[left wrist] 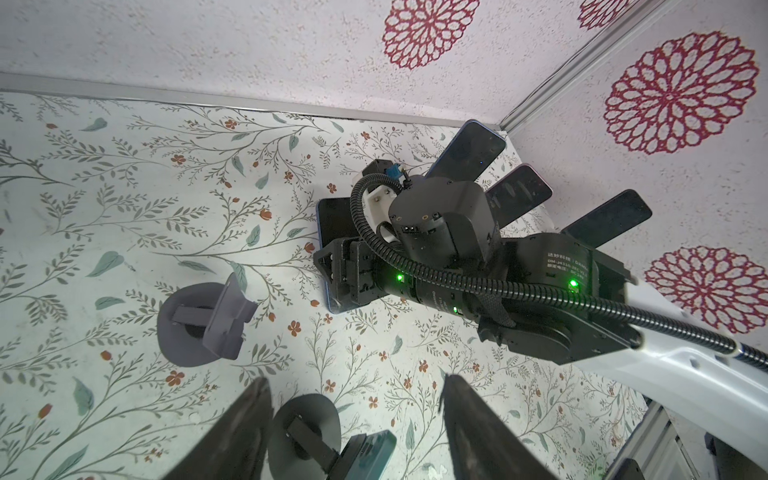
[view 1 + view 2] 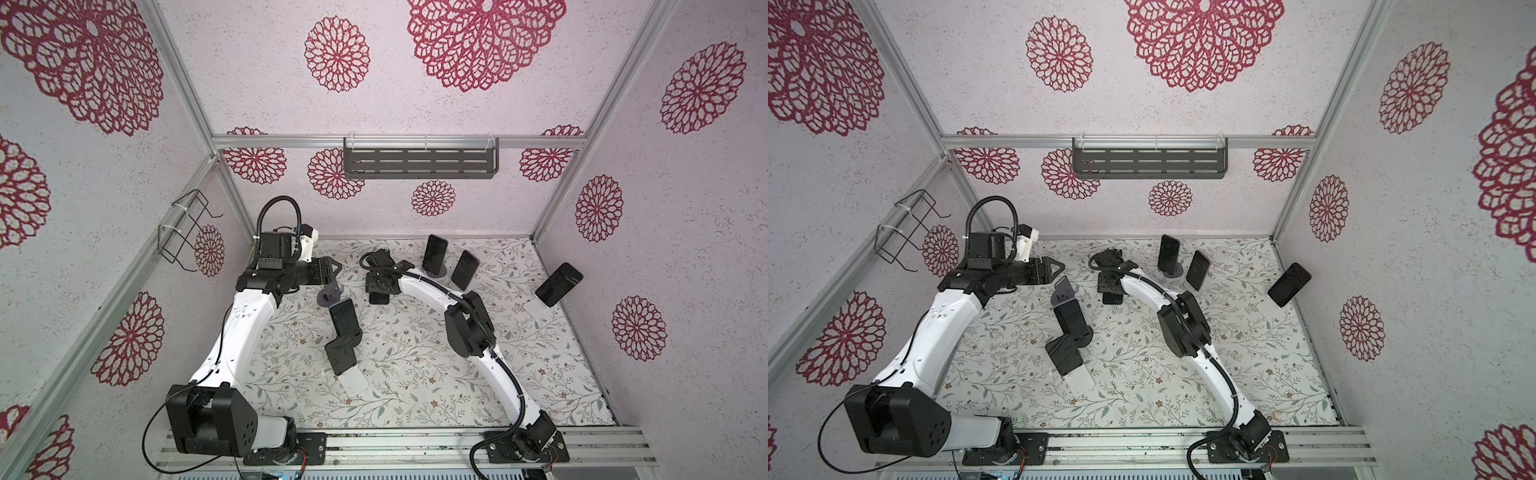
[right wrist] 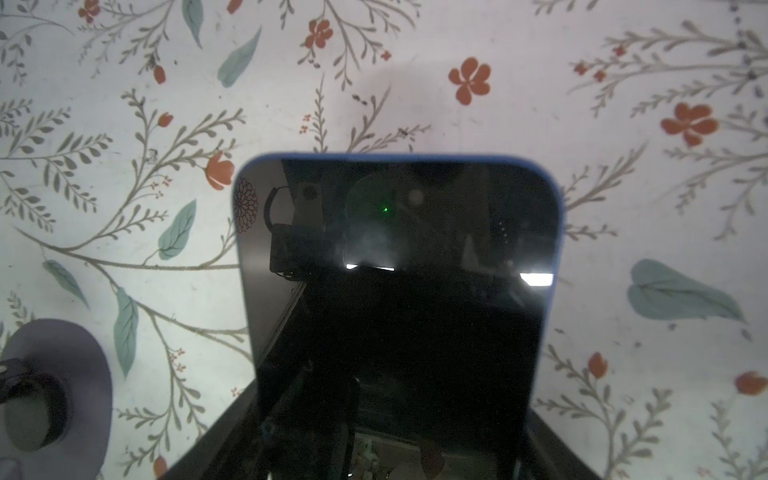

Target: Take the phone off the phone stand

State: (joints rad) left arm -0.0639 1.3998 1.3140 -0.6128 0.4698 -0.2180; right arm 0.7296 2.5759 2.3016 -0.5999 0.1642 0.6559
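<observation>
- Bottom edge of both top views: two arm bases on a metal rail, with the flowery mat [image 2: 415,374] just past them.
- Low in the middle of the mat: a white stand [image 2: 356,381] with a dark lower phone [image 2: 340,355] leaning on it.
- Just above that in the frame: a leaning phone [image 2: 344,319] propped on a dark round stand [image 1: 286,415].
- A little higher and to the left: an empty grey stand [image 2: 330,297], with nothing on it.
- Left gripper [image 2: 336,267]: just above the empty grey stand in the frame, pointing right. Fingers [image 1: 249,415] spread apart, nothing between them, up off the mat.
- Right gripper [image 2: 379,293]: middle of the frame, to the right of the empty grey stand, pointing down at the mat. Closed on the blue-edged phone [image 3: 399,257], with one finger touching each long side.
- Blue-edged phone: off the stand and a little way from it, lying flat, dark screen up, low over the mat. Cannot tell if touching the mat.
- Upper right of the mat: a back phone [image 2: 435,253] standing on a grey round base, a pink-edged phone [image 2: 465,269] beside it, and a corner phone [image 2: 559,284] close to the right wall. All three tilted.
- Back wall, upper middle of the frame: a dark shelf [image 2: 419,160].
- Left wall: a black wire basket [image 2: 189,230].
</observation>
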